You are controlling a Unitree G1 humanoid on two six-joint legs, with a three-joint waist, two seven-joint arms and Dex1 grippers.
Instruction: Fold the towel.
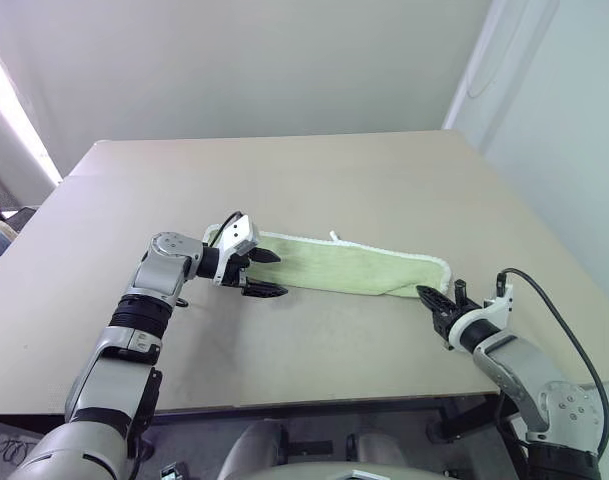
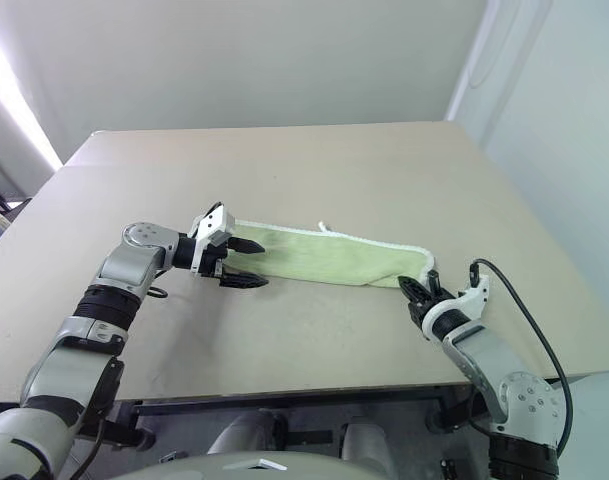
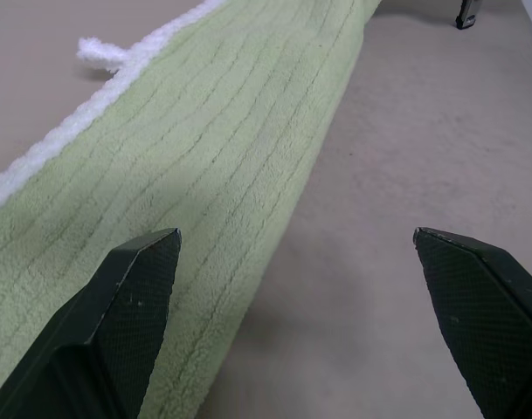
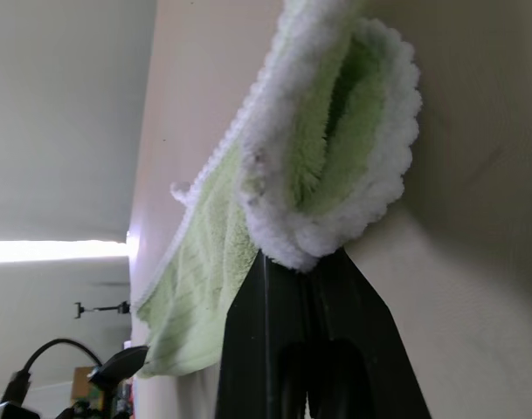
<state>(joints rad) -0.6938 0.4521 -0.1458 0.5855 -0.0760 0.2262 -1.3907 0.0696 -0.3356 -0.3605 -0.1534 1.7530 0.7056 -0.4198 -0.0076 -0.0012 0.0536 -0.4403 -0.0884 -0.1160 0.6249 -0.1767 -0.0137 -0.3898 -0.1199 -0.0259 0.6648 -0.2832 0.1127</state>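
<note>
The right gripper (image 1: 436, 301) is clamped on the near-right corner of the towel (image 1: 339, 265) — soft, light, limp terry. The left gripper (image 1: 265, 273), jaws apart, straddles the left end — best pinched at its corner.

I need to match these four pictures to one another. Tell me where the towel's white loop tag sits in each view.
Left eye view: the loop tag sticks up from the towel's far white edge, mid-length.
Right eye view: same far edge, mid-length.
Left wrist view: beside the white edging.
Right wrist view: a small white curl off the edging.
Shared landmark: the white stitched edging.
</note>
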